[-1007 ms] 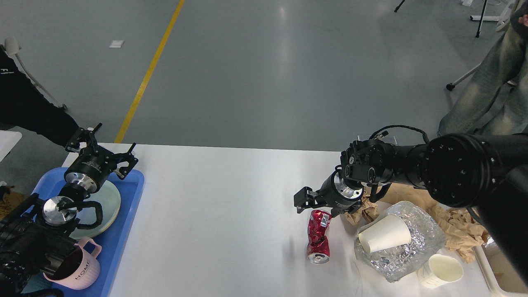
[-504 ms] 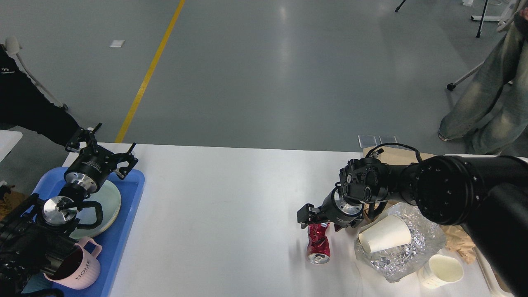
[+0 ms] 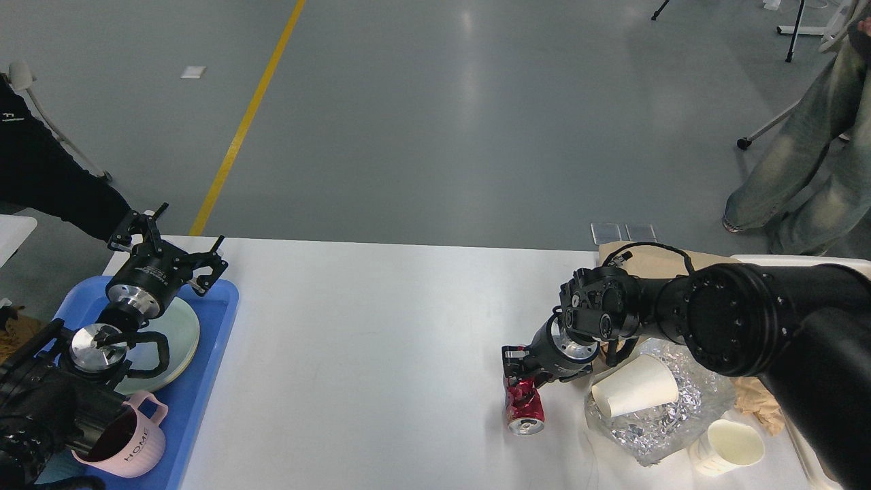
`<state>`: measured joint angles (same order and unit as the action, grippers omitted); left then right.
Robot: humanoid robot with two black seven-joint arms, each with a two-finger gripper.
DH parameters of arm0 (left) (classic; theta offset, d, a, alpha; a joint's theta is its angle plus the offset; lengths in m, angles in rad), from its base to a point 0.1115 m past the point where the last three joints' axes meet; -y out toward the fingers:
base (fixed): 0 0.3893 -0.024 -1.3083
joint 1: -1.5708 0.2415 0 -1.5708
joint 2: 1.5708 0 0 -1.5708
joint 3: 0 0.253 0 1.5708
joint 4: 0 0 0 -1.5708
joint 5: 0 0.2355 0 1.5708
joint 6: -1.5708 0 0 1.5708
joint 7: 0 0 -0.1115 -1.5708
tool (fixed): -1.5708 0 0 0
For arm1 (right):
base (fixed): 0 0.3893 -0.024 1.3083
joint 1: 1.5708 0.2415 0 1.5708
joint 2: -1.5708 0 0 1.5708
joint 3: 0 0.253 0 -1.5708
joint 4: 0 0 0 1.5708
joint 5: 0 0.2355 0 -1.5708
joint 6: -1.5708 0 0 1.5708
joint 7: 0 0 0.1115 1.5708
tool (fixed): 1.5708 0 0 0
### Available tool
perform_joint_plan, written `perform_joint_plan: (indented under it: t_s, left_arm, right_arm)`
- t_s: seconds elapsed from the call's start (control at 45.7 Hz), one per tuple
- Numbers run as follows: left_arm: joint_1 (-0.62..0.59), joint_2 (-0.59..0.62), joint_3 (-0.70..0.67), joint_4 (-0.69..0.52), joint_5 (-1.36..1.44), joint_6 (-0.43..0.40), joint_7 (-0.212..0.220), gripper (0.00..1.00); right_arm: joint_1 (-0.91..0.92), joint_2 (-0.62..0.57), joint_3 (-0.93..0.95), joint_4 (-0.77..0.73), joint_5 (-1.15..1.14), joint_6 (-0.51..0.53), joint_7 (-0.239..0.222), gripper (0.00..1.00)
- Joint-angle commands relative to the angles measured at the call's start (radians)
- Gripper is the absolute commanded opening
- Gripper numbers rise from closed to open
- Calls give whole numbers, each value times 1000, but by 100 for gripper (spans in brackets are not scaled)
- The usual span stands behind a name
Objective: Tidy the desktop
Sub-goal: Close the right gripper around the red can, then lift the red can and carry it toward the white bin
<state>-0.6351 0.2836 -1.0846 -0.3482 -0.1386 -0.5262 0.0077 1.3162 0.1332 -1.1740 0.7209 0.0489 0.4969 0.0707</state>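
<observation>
Grey floor lay behind the desktop [image 3: 367,340], which filled the lower half of the view. At far left a tray [image 3: 204,381] held a plate [image 3: 178,333] and a mug [image 3: 133,439]; the left gripper [image 3: 178,255] hung over it with fingers spread, holding nothing. At right the right gripper [image 3: 518,371] sat on the top of a crushed can [image 3: 525,408]; whether it gripped, I cannot tell. Two cups [image 3: 636,393], foil [image 3: 670,418] and paper [image 3: 755,401] were still lying there, so I judge much tidying was left.

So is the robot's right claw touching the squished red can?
Cannot tell. In the head view the right gripper overlaps the far end of the red can, but it could be touching it or just above it.
</observation>
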Motion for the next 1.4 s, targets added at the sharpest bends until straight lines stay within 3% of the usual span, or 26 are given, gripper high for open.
perform_joint_plan:
  t_s: [0.0, 0.307, 0.416, 0.701, 1.073, 1.227, 1.38]
  left_arm:
    - [0, 0, 0, 0, 1, 0, 0, 97]
    - [0, 0, 0, 0, -1, 0, 0, 97]
    - [0, 0, 0, 0, 1, 0, 0, 97]
    - [0, 0, 0, 0, -1, 0, 0, 97]
    - [0, 0, 0, 0, -1, 0, 0, 97]
    - [0, 0, -1, 0, -1, 0, 0, 97]
    - [0, 0, -1, 0, -1, 0, 0, 97]
  right_arm:
    - [1, 0, 0, 0, 0, -1, 0, 0]
    - [31, 2, 11, 14, 5, 5, 1, 0]
    - [96, -15, 45, 28, 6, 63, 1, 0]
    - [383, -253, 174, 87, 8, 222, 3, 0]
    - [664, -457, 204, 86, 16, 276, 5, 0]
    - [693, -500, 203, 81, 22, 270, 5, 0]
    - [591, -550, 189, 34, 22, 226, 3, 0]
